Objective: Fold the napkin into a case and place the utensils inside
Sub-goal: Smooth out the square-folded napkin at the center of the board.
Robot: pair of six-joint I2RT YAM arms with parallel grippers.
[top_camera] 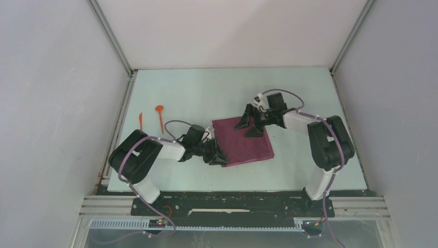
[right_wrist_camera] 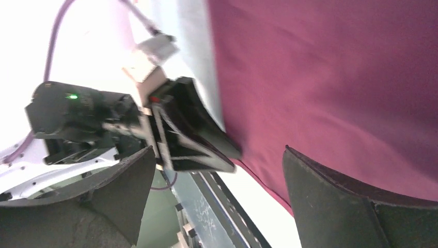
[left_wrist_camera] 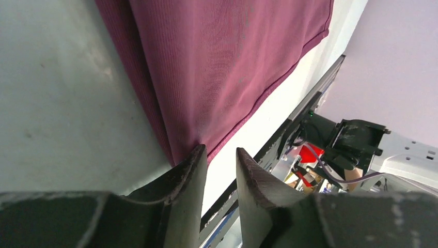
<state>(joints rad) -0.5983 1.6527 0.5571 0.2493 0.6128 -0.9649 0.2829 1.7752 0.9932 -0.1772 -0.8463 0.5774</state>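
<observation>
The maroon napkin point(top_camera: 243, 142) lies flat mid-table as a folded rectangle, and it fills the left wrist view point(left_wrist_camera: 222, 62) and the right wrist view point(right_wrist_camera: 335, 77). My left gripper point(top_camera: 219, 156) is low at its near-left corner; its jaws point(left_wrist_camera: 221, 150) are a narrow gap apart with only table between them, and the cloth's corner touches one fingertip point(left_wrist_camera: 199, 155). My right gripper point(top_camera: 249, 125) hovers wide open over the napkin's far edge point(right_wrist_camera: 219, 150), holding nothing. Two orange utensils, a spoon point(top_camera: 160, 116) and a shorter piece point(top_camera: 140, 120), lie at the far left.
The pale table point(top_camera: 206, 93) is boxed in by white walls with metal rails along its left side point(top_camera: 121, 119) and right side point(top_camera: 348, 119). A black base bar point(top_camera: 232, 204) runs along the near edge behind both arms.
</observation>
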